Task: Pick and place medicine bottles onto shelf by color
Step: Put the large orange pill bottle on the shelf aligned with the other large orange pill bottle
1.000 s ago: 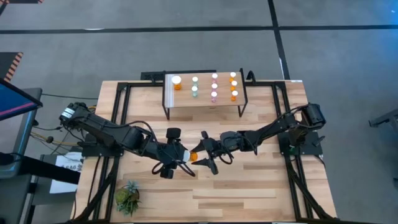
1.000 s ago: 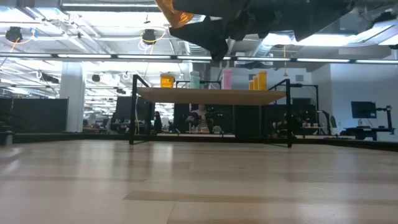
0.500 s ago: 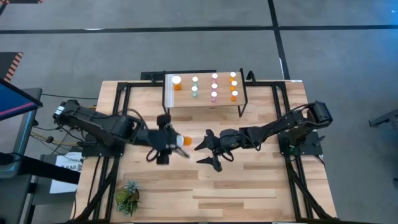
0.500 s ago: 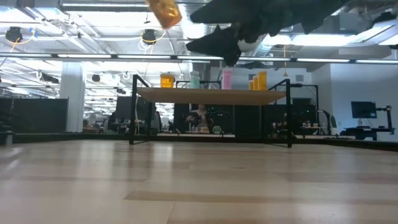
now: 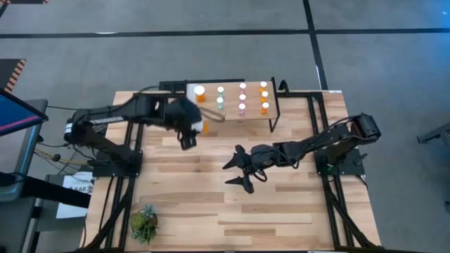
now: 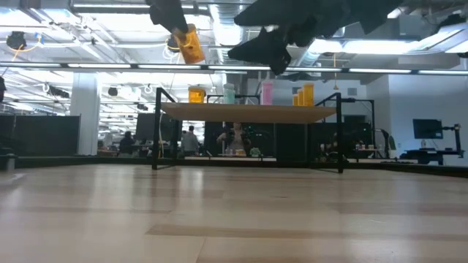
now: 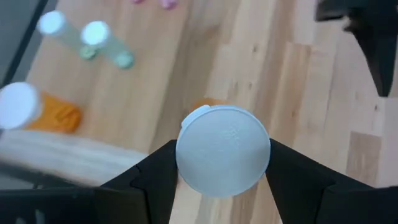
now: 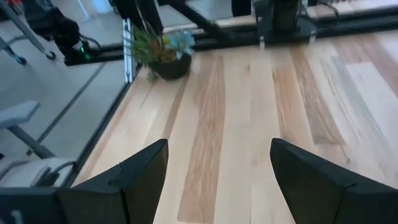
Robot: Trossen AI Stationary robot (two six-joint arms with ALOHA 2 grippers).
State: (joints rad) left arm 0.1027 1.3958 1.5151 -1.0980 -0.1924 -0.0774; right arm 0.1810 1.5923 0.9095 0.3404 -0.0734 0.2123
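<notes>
Left gripper (image 5: 190, 128) is raised above the table (image 5: 295, 211), just off the shelf's (image 5: 232, 118) left front corner, fingers clamped on an orange medicine bottle (image 5: 199, 128). In the left wrist view the bottle's white cap (image 7: 223, 150) sits squeezed between the two dark fingers (image 7: 152, 180), orange body barely showing behind it. In the low view the same bottle (image 6: 191, 44) hangs tilted, well above the shelf top.

Right gripper (image 5: 238, 169) hovers over the middle of the table, jaws spread wide apart, nothing between them; right wrist view shows bare wood between its fingers (image 8: 140, 174) and the small potted plant (image 8: 163, 51) near the table edge beyond.

On the shelf, upright, in columns from left to right: one wide orange bottle (image 5: 200, 92) at the left end, two teal-green bottles (image 5: 220, 98), three pink bottles (image 5: 242, 98), three narrow orange bottles (image 5: 264, 98) at the right end. The plant (image 5: 144, 223) stands at the table's front left corner.
</notes>
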